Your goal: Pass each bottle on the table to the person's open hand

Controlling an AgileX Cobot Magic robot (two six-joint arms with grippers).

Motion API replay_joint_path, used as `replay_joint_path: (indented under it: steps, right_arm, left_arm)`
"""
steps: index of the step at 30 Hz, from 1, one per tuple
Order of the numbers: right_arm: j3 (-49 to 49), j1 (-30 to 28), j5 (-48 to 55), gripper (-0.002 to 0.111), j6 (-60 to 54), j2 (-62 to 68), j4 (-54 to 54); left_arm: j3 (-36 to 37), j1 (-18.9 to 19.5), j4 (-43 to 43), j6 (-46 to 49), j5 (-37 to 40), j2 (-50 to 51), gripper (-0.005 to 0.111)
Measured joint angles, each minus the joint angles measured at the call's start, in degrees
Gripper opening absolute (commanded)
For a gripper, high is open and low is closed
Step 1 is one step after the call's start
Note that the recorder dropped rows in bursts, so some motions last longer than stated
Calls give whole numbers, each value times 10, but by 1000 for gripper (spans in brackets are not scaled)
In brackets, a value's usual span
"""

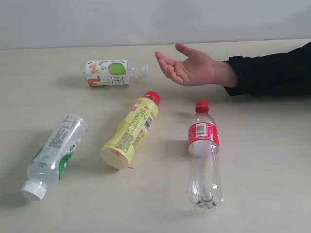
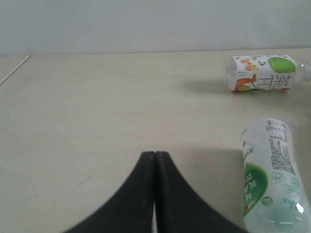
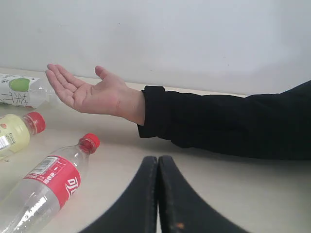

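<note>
Four bottles lie on the beige table [image 1: 272,145]. The clear bottle with red cap and label [image 1: 204,155] is at the right, also seen as the clear red-label bottle [image 3: 43,189]. The yellow bottle with red cap [image 1: 131,131] lies in the middle. The clear bottle with green-white label and white cap [image 1: 53,155] is at the left. The short green-apple bottle [image 1: 109,73] lies at the back. The person's open hand [image 1: 189,65] hovers palm up at the back right. My left gripper [image 2: 155,154] and right gripper [image 3: 158,158] are shut and empty; neither shows in the exterior view.
A black sleeve [image 1: 272,73] stretches in from the right edge above the table. A pale wall [image 1: 146,19] closes the far side. The green-white bottle [image 2: 272,179] lies close beside the left gripper; the apple bottle [image 2: 262,73] is farther off.
</note>
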Motion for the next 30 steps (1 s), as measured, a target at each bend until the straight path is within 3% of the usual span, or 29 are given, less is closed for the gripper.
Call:
replay_joint_path:
  steps: [24, 30]
  right_arm:
    - [0, 0, 0, 0, 0, 0, 0]
    - [0, 0, 0, 0, 0, 0, 0]
  left_arm:
    - [0, 0, 0, 2, 0, 0, 0]
    - [1, 0, 50, 53, -22, 0, 0]
